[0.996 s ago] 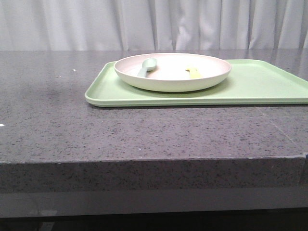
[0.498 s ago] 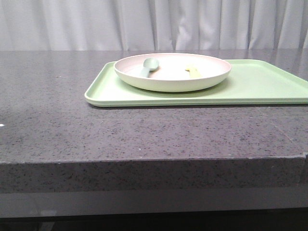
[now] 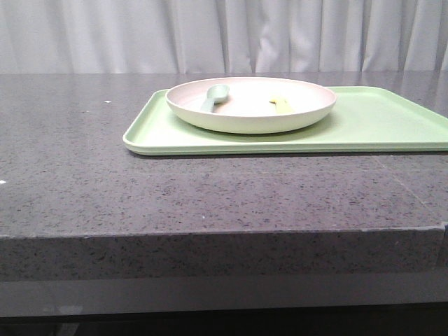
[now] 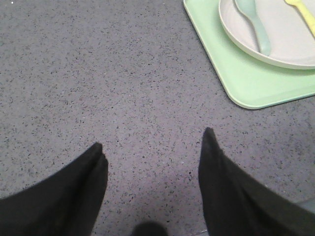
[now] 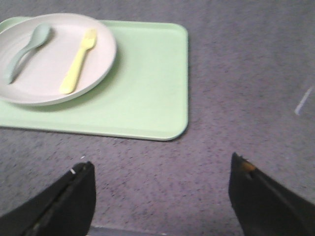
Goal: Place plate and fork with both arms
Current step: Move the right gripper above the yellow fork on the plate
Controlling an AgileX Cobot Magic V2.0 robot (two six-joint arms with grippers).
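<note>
Both grippers, the left gripper part open and the right gripper wide open, are hovering over the grey table, holding nothing. Farther back, the plate is sitting on the green tray, carrying the fork beside a spoon.

yellow fork, pale pink plate, green tray, speckled grey table

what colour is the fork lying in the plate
Pale yellow. The fork shows best in the right wrist view, lying in the plate.
</note>
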